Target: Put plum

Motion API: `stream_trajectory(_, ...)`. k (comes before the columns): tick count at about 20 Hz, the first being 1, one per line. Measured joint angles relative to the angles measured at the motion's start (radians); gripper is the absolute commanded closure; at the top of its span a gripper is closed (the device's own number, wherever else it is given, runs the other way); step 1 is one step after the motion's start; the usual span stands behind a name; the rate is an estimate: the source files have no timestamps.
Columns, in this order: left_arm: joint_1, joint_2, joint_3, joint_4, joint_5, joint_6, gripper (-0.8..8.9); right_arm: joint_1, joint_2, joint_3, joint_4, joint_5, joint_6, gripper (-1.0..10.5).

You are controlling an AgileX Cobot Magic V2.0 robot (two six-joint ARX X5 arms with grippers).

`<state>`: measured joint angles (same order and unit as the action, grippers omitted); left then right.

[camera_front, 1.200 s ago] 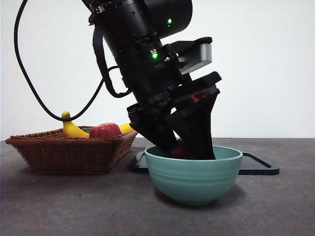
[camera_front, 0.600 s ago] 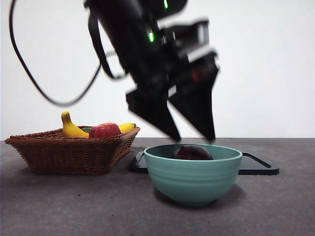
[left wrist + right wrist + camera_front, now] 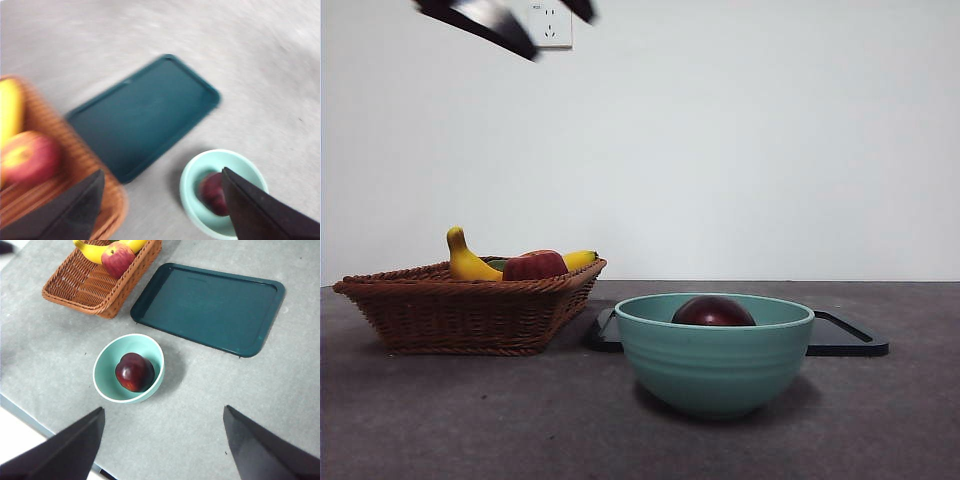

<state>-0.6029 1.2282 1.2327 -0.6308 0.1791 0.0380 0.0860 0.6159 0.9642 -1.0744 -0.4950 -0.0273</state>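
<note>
The plum (image 3: 713, 312) is dark maroon and lies inside the teal bowl (image 3: 715, 365) at the table's middle front. It also shows in the right wrist view (image 3: 134, 372) and, blurred, in the left wrist view (image 3: 214, 192). My left gripper (image 3: 160, 175) is open and empty, high above the table between the basket and the bowl; in the front view it shows only as blurred black tips (image 3: 510, 25) at the top left. My right gripper (image 3: 162, 412) is open and empty, high above the table in front of the bowl.
A wicker basket (image 3: 460, 315) at the left holds yellow bananas (image 3: 465, 262) and a red apple (image 3: 535, 265). A dark flat tray (image 3: 845, 340) lies behind the bowl. A wall socket (image 3: 552, 28) is on the back wall.
My left gripper has let go of the plum in the bowl and risen up and to the left, almost out of the front view. The plum stays in the bowl.
</note>
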Motion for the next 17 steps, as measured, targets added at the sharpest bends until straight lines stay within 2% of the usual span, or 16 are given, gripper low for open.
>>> stream_trajectory(4, 0.119, -0.137, -0.131, -0.004, 0.134, -0.021, 4.39, 0.000, 0.000, 0.000, 0.002, 0.000, 0.000, 5.7)
stream_trajectory(9, 0.128, -0.288, -0.350, -0.021, 0.259, -0.035, 4.39, 0.000, 0.026, 0.000, 0.002, 0.000, 0.000, 5.7)
stream_trajectory(12, 0.128, -0.332, -0.423, -0.067, 0.352, -0.048, 4.39, 0.000, 0.053, 0.000, 0.002, 0.000, 0.000, 5.7)
stream_trajectory(14, 0.128, -0.333, -0.431, -0.113, 0.373, -0.048, 4.39, 0.000, 0.064, 0.000, 0.002, 0.000, 0.000, 5.7)
stream_trajectory(17, 0.128, -0.333, -0.431, -0.106, 0.374, -0.048, 4.39, 0.000, 0.080, 0.000, 0.002, -0.024, 0.000, 5.7)
